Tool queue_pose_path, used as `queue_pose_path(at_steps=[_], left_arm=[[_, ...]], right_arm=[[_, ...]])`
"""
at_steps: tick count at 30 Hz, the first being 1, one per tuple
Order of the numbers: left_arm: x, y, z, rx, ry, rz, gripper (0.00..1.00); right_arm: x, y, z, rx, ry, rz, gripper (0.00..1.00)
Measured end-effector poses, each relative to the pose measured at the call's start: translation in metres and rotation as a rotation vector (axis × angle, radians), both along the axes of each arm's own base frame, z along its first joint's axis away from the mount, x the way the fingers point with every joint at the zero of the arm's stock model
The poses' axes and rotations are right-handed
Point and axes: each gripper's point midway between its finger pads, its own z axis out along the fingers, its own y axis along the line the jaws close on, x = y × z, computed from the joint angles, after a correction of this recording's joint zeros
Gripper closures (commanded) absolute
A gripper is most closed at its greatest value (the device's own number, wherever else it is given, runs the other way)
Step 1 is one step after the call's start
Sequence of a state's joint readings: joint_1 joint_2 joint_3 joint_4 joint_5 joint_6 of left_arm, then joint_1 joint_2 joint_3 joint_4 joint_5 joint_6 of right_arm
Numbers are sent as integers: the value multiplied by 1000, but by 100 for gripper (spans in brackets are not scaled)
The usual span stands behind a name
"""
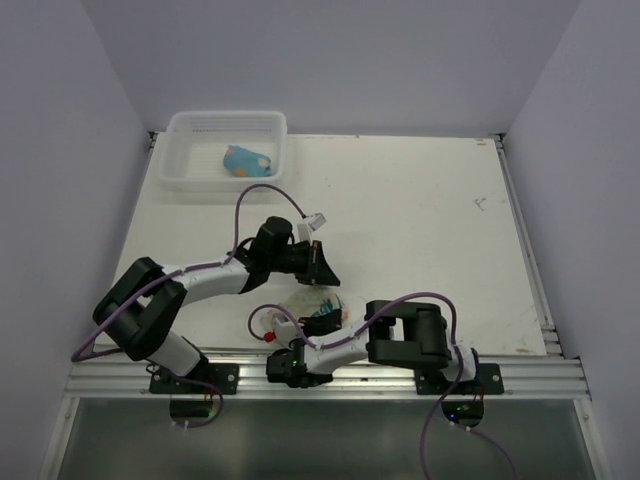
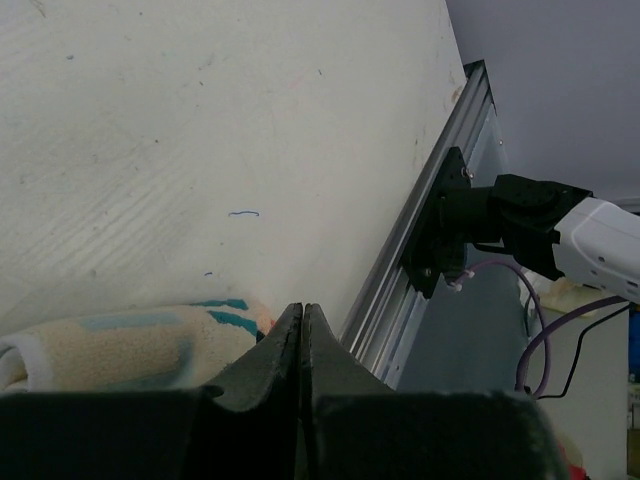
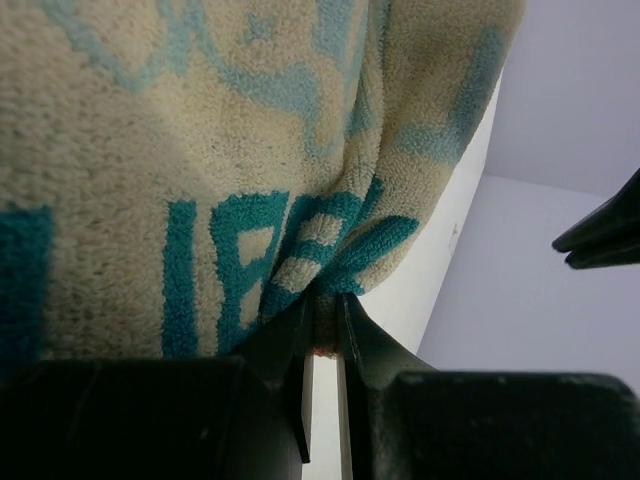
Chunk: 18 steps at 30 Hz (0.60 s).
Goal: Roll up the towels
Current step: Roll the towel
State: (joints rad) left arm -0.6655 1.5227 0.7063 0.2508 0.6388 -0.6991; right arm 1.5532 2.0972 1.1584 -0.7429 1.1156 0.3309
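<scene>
White table [image 1: 420, 230], scuffed and pen-marked, filling most of the top view between pale walls. Metal rail [image 1: 560, 375] along its bottom edge.

Two black-and-white arms reaching in from that rail. Left arm [image 1: 190, 275] bent from lower left toward centre. Right arm [image 1: 405, 335] folded back from lower right toward lower centre.

White slatted basket [image 1: 180, 165] at upper left, on the table's far corner.

Cream towel [image 1: 303, 300] at lower centre, just above the rail, between the two grippers. A fluffy, rumpled heap, folded over rather than flat, partly hidden from above by both grippers. Fills the upper left of the right wrist view, teal letters creased along a fold. Lies at lower left of the left wrist view as a soft band with teal marks and a touch of orange.

Blue towel [image 1: 247, 160], a small bundle with pale dots, inside the basket, well apart from the arms.

Left gripper [image 2: 303, 325] just above the cream heap, jaws pressed together, nothing visible between them, cloth just beside.

Right gripper [image 3: 325, 325] below the heap, jaws clamped on a fold at the cream towel's edge.
</scene>
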Motion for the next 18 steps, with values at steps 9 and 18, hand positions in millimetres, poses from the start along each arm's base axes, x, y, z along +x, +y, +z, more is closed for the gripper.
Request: queue_pose_path(at_steps=[9, 18], left_arm=[[-18, 0, -31, 13, 65, -40, 94], [-23, 10, -57, 76, 108, -13, 96]], right_arm=[[1, 2, 0, -19, -2, 8, 100], [1, 2, -1, -22, 0, 11, 98]])
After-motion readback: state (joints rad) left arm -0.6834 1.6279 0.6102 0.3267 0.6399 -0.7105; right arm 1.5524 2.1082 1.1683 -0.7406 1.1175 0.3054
